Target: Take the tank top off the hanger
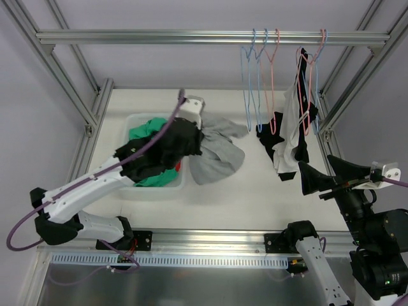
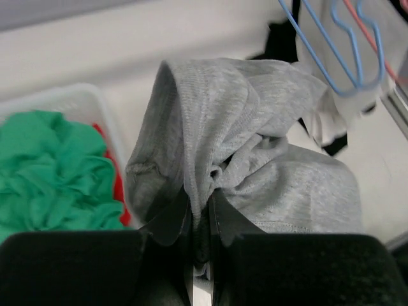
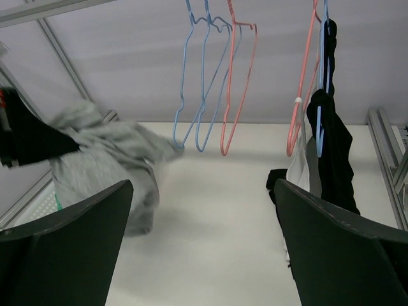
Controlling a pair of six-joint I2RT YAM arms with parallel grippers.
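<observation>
A: Grey tank top (image 1: 220,153) pos?
B: Bunched fold clamped in left gripper (image 2: 199,217), rest draped onto counter (image 1: 236,204) beside bin (image 1: 137,121). One end near blue hanger (image 3: 182,127); whether it's hooked can't be told.
A: Handling?
B: Light, limp knit, stretch expected. Best held at bunched fabric. Right gripper (image 3: 201,191) spread apart, empty.

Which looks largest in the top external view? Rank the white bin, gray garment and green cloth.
1. white bin, largest even with the arm covering part of it
2. gray garment, clearly smaller
3. green cloth, only patches showing inside the bin
</observation>
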